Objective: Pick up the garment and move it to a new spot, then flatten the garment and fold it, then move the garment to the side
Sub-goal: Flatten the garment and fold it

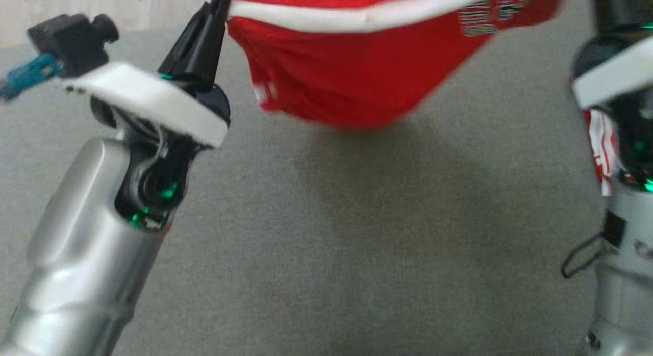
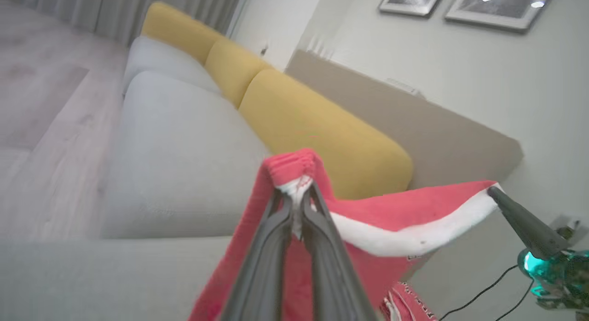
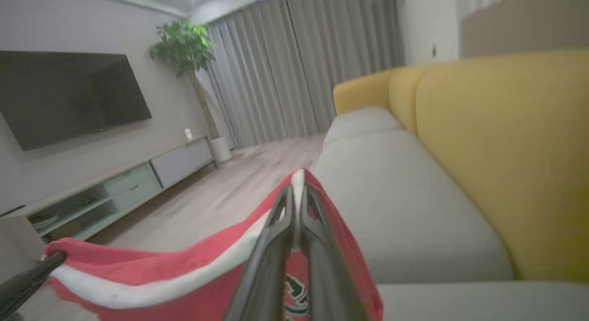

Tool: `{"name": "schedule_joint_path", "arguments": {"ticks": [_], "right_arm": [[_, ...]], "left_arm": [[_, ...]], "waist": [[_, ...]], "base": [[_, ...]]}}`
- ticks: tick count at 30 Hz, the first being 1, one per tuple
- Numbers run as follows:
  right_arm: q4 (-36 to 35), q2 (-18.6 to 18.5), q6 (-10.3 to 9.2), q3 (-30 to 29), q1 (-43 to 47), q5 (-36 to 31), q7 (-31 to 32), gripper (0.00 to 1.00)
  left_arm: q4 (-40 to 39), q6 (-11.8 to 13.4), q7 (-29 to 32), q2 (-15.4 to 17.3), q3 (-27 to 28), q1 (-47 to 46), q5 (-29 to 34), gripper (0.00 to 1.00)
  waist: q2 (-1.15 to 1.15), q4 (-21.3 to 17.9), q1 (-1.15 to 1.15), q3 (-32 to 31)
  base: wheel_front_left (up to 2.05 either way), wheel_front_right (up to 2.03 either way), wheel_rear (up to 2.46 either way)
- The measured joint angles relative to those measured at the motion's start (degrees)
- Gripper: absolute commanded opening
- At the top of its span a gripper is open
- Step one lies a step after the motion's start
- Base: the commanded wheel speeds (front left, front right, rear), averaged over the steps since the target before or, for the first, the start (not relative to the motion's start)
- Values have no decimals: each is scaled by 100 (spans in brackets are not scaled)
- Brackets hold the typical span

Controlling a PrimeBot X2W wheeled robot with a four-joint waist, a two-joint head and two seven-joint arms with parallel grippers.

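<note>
Garment: the red garment (image 1: 352, 75) hangs in the air between your two grippers, over the grey sofa seat (image 1: 357, 254). It looks clear of the cushion, with its shadow on the fabric just below it.
Left gripper: the left gripper (image 2: 298, 199) has its fingers pressed together on a bunched corner of the garment, pinching red cloth and white trim at the tips.
Right gripper: the right gripper (image 3: 297, 197) is pinched shut on the opposite end, with the white band (image 3: 152, 284) caught between its tips.
Long axis: the band runs straight from one pair of tips to the other, so the garment's long axis lies left to right across your front.
Direction from fingers: the cloth falls away below both grips and sags lowest near the middle. The printed patch (image 1: 492, 11) sits towards the right grip.
Nearer arm: neither; each arm holds its own end, and the two grips look roughly level.
Seat edges: the yellow back cushions (image 2: 322, 141) line one long edge of the seat, and open grey seat lies beneath the hanging cloth.
Next move, as a judgement: lower both ends together, keeping the band taut, so the sagging middle lands first and the cloth spreads flat.
Risk: if you drop one end early, the garment is likely to bunch on that side.
</note>
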Motion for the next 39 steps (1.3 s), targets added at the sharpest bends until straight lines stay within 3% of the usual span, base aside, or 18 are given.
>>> {"name": "schedule_joint_path", "arguments": {"ticks": [3, 4, 8, 11, 13, 16, 21, 24, 29, 34, 39], "right_arm": [[797, 43, 0, 178, -354, 330, 313, 0], [1023, 33, 0, 219, -582, 272, 226, 0], [1856, 10, 0, 277, -2174, -65, -935, 0], [2472, 33, 1, 406, -3339, -216, -2158, 0], [3006, 16, 1, 488, -3857, -274, -2996, 0], [3585, -60, 0, 708, -3835, -210, -3123, 0], [3972, -416, 0, 1145, -3015, 83, -2449, 0], [3806, -637, 0, 1318, -2262, 226, -1881, 0], [2908, -866, 0, 1215, -889, 359, -856, 0], [1669, -810, 0, 569, 1082, 168, 143, 0], [666, -252, 0, 38, 2953, -365, 1151, 0]], "left_arm": [[647, 59, 443, -92, -18, -284, -361, 0], [849, 73, 442, -64, -25, -458, -213, 0], [1559, 218, -353, 70, 213, -1801, 736, 0], [1912, 294, -1285, -164, 499, -2952, 1099, 0], [2236, 69, -1811, -354, 501, -3493, 1306, 0], [2606, -311, -1992, -530, 409, -3450, 1210, 0], [2894, -812, -1997, -558, 5, -2557, 1089, 0], [2824, -916, -1912, -494, -76, -1890, 865, 0], [2228, -951, -1688, -330, -269, -595, 461, 0], [1283, -621, -1252, -130, -576, 1240, 7, 0], [390, -111, -921, 185, -804, 2824, -300, 0]], "waist": [[0, -48, 0, 252], [0, -67, 1, 361], [0, -146, 1, 872], [0, -209, 2, 1298], [0, -266, 2, 1700], [-1, -293, 3, 2031], [0, -225, 3, 2209], [0, -190, -1, 2060], [0, -161, -1, 1633], [0, -108, -3, 1053], [0, -28, -3, 484]], "base": [[0, 0, 0], [0, 0, 0], [0, 0, 0], [0, 0, 0], [0, 0, 0], [0, 0, 0], [0, 0, 0], [0, 0, 0], [0, 0, 0], [0, 0, 0], [0, 0, 0]]}}
